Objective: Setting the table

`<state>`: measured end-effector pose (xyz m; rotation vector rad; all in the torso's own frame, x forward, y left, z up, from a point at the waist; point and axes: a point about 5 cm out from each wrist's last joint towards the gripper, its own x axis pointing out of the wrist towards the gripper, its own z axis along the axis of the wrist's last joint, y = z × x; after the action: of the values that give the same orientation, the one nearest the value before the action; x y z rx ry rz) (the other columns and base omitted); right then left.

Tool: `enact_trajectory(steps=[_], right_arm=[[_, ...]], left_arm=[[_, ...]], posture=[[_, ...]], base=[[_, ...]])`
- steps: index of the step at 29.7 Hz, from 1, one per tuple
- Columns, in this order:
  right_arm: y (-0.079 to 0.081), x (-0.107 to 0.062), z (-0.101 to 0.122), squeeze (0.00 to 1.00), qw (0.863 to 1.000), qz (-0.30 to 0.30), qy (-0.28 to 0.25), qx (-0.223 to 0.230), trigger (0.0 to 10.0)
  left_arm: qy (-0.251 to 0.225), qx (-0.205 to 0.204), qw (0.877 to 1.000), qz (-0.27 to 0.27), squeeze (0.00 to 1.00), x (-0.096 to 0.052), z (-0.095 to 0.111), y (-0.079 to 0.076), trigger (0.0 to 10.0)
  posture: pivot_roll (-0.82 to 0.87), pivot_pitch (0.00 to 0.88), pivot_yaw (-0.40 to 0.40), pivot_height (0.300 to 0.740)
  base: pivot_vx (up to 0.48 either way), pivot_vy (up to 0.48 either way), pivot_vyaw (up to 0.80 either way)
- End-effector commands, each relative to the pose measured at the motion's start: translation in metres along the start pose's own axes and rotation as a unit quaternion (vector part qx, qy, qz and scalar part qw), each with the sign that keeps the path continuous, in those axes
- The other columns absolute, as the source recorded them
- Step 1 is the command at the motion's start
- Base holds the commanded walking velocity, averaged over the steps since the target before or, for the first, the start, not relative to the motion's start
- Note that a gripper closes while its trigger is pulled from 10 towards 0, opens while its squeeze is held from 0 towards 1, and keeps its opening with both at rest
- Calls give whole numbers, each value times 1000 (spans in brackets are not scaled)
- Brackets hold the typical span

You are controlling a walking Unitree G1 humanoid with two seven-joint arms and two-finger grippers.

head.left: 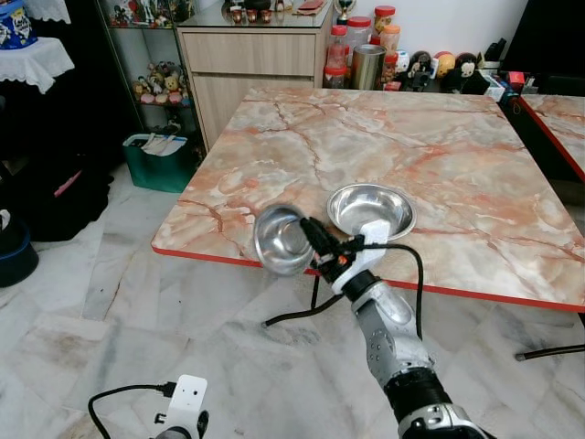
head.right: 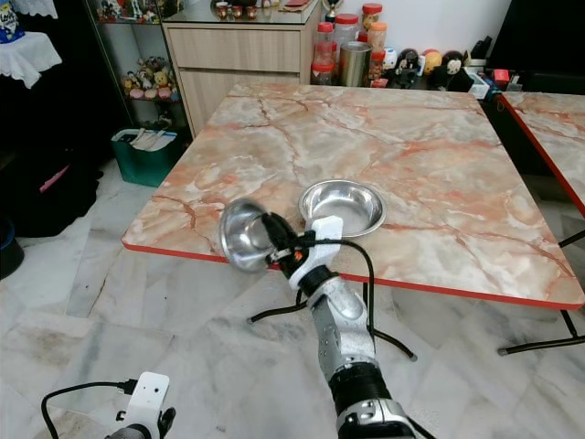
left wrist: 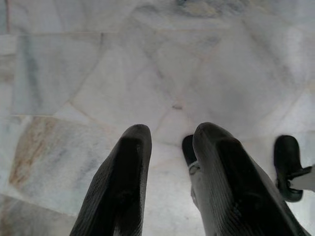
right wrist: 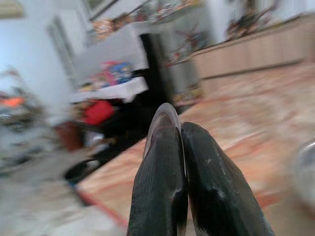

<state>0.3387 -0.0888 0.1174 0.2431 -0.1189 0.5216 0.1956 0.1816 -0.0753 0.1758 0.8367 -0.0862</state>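
Left eye view: right claw (head.left: 311, 233) grips tilted steel bowl (head.left: 279, 240) at table edge (head.left: 210, 255).

A table (head.left: 475, 183) stands ahead; one bowl (head.left: 371, 209) rests on it near its front edge. Just left of that, at the edge, the right gripper (head.left: 309, 234) holds a second bowl (head.left: 280, 240) tilted. Jars (head.left: 366, 46) stand behind the table, a bin (head.left: 160, 162) on the floor to its left
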Motion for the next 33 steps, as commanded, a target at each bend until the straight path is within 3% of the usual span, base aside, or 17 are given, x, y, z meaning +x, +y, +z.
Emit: enact_trajectory(steps=[1, 12, 16, 33], right_arm=[[-11, 3, 8, 0, 998, -59, -17, -11, 10000], [-26, 3, 24, 0, 990, -125, -50, -34, 10000], [-39, 1, 29, 0, 979, -187, -58, -54, 10000], [-37, 3, 31, 0, 977, -186, -62, -82, 10000]], left_arm=[[0, 4, 1000, -4, 0, 0, 0, -1, 10000], [-9, -13, 1000, 9, 0, 0, 2, 3, 10000], [-10, -13, 1000, 9, 0, 1, 4, 3, 10000], [-14, -14, 1000, 7, 0, 1, 6, 0, 10000]], posture=[[-52, 0, 22, 736], [-51, 0, 21, 736], [-53, 0, 22, 736], [-62, 0, 19, 736]], base=[[0, 0, 0], [0, 0, 0], [0, 0, 0], [244, 0, -168]])
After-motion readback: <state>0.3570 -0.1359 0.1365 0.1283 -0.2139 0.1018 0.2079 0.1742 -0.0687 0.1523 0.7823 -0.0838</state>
